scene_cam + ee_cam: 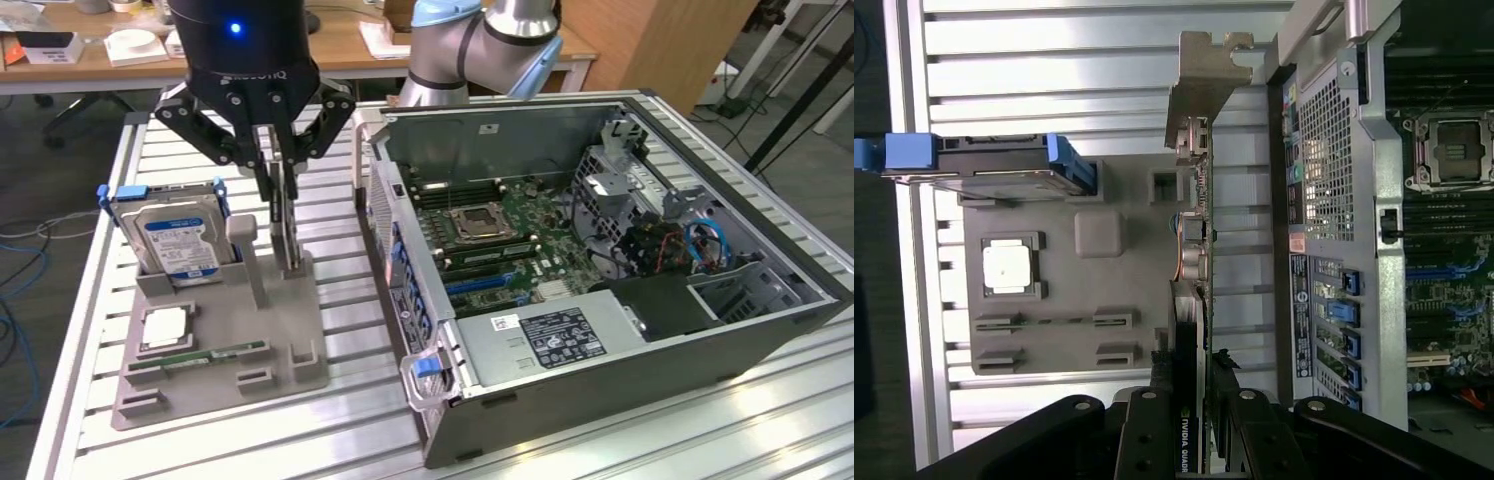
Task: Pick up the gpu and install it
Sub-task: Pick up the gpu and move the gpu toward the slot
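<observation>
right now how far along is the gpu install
Done: the gripper is closed on the gpu. In hand: the gpu stands upright over the grey holder, not clearly lifted free. Left: it is not in the open case, and the motherboard carries no gpu.

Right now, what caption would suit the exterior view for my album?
Gripper clasping the upright gpu at the grey holder, beside the open computer case.
</observation>
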Action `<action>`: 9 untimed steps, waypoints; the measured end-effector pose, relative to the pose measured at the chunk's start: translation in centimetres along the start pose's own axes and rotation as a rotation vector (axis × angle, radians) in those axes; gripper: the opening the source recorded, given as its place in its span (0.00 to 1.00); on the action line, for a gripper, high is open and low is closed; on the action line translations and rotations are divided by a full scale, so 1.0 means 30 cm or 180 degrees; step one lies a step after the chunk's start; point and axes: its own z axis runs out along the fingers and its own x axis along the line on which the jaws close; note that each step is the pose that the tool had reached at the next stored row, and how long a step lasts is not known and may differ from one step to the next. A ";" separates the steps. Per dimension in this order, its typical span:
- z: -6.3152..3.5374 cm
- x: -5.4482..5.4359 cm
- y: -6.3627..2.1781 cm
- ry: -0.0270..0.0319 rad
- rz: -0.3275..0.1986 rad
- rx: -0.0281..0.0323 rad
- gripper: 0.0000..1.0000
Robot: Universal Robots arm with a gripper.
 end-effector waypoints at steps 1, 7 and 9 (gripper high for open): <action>0.000 -0.008 0.001 0.0000 0.0000 0.0000 0.26; 0.001 -0.023 0.002 0.0000 0.0000 0.0000 0.26; 0.001 -0.024 0.002 0.0000 0.0000 0.0000 0.26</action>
